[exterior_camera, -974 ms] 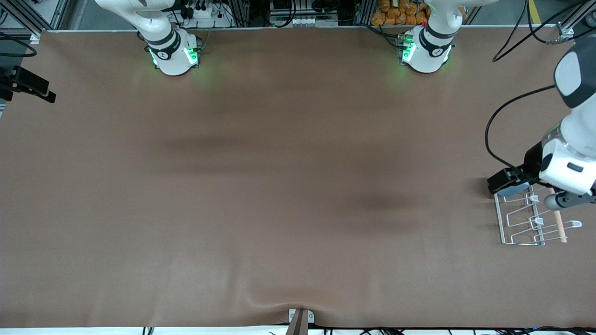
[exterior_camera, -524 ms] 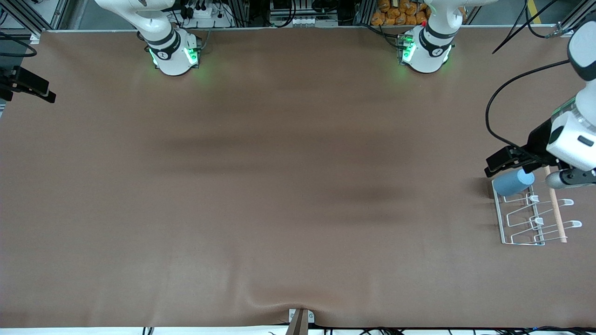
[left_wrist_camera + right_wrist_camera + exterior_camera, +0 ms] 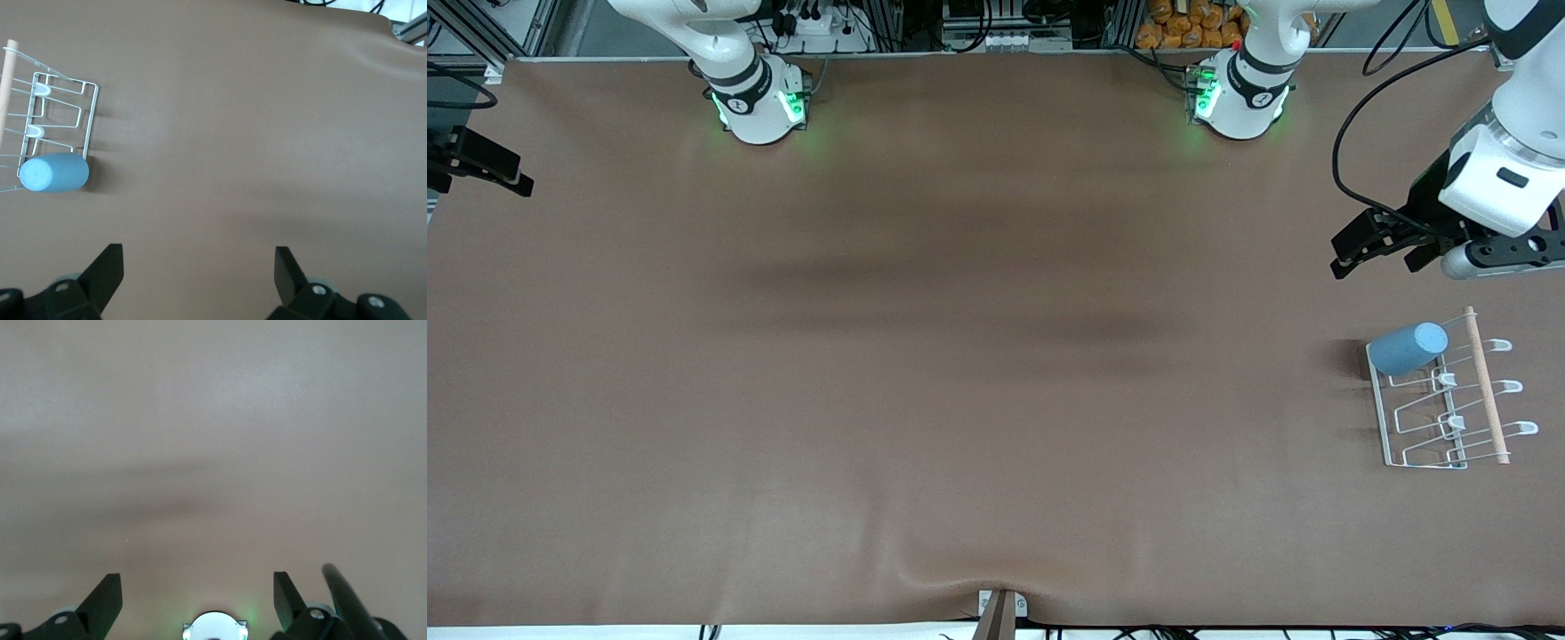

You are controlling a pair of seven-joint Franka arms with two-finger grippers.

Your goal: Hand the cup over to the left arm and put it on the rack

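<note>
The light-blue cup (image 3: pixel 1407 348) lies on its side on the white wire rack (image 3: pixel 1380 418), at the rack's end farthest from the front camera, near the wooden rod (image 3: pixel 1487 391). My left gripper (image 3: pixel 1356 244) is open and empty, up in the air over bare table beside the rack. In the left wrist view the cup (image 3: pixel 55 173) rests on the rack (image 3: pixel 93 120), well clear of the left gripper (image 3: pixel 198 260). My right gripper (image 3: pixel 198 587) is open and empty, high over bare table near its own base; it is at the left edge of the front view.
The brown table mat (image 3: pixel 978 356) has a raised wrinkle at its front edge (image 3: pixel 960 582). The right arm's base (image 3: pixel 758 102) and the left arm's base (image 3: pixel 1238 98) stand along the table's robot side. A black cable (image 3: pixel 1352 151) hangs by the left arm.
The left gripper rose and drew away from the rack toward the robots' side. The cup stays on the rack. The right arm waits unmoved.
</note>
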